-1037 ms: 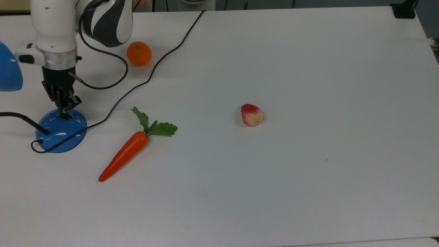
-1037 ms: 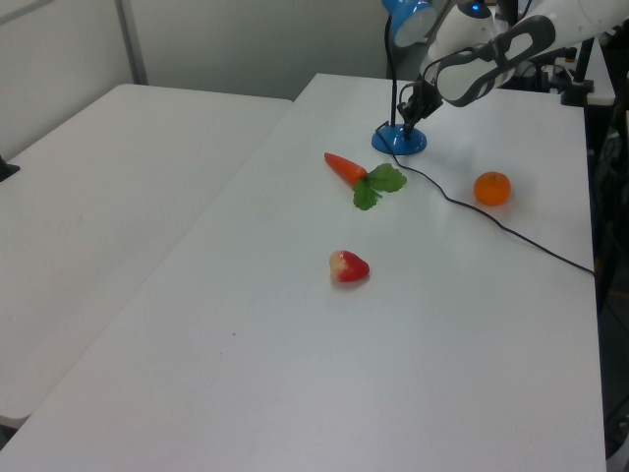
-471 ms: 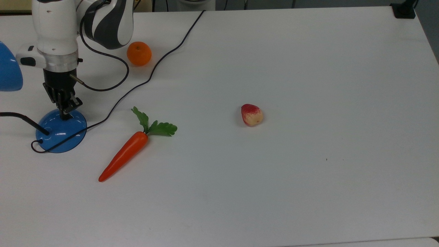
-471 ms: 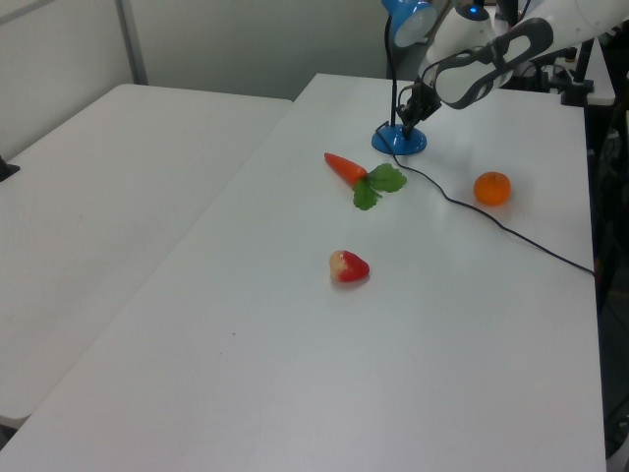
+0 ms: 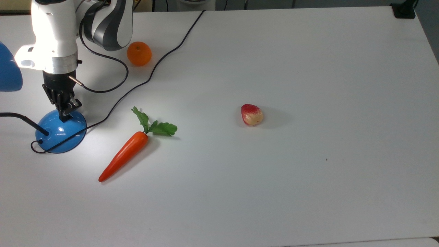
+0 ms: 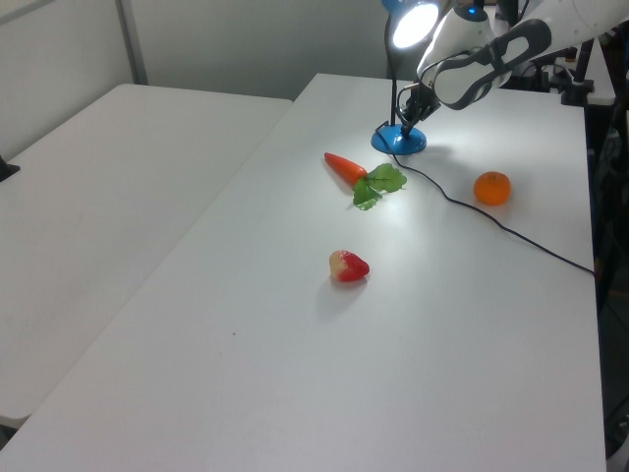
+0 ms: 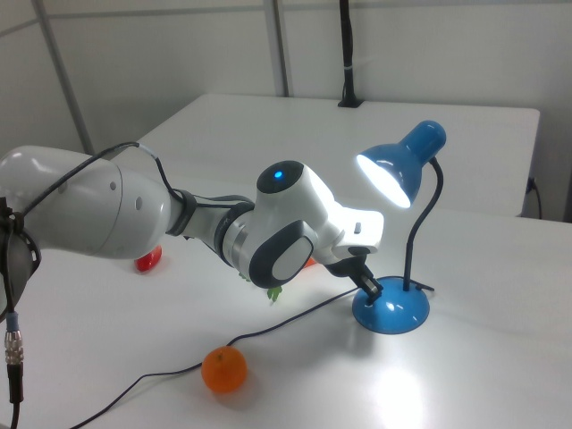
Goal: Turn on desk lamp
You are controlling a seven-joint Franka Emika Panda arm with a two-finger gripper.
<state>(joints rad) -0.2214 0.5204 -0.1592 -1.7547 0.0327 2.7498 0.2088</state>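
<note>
The desk lamp has a glossy blue domed base (image 5: 61, 133) at the top view's left, with its blue shade (image 5: 7, 73) cut by the frame edge. The lamp is lit: the shade (image 7: 402, 170) glows white inside and casts a bright patch on the table. A thin black neck (image 7: 431, 210) curves up from the base (image 7: 391, 311). My gripper (image 5: 65, 116) points down, shut, with its tip on the far rim of the base. The same contact shows for the gripper (image 7: 371, 288) and the gripper (image 6: 405, 123). My fingertips hide the switch.
A toy carrot (image 5: 125, 154) lies just right of the base, an orange (image 5: 139, 53) behind it, and a red-and-cream strawberry (image 5: 251, 115) mid-table. The lamp's black cord (image 5: 164, 55) snakes from the base to the table's far edge. A clamp (image 5: 404, 10) sits at the far right corner.
The lamp has come on: its shade now glows and the table around the carrot is brightly lit. My gripper stays on the base, barely shifted.
</note>
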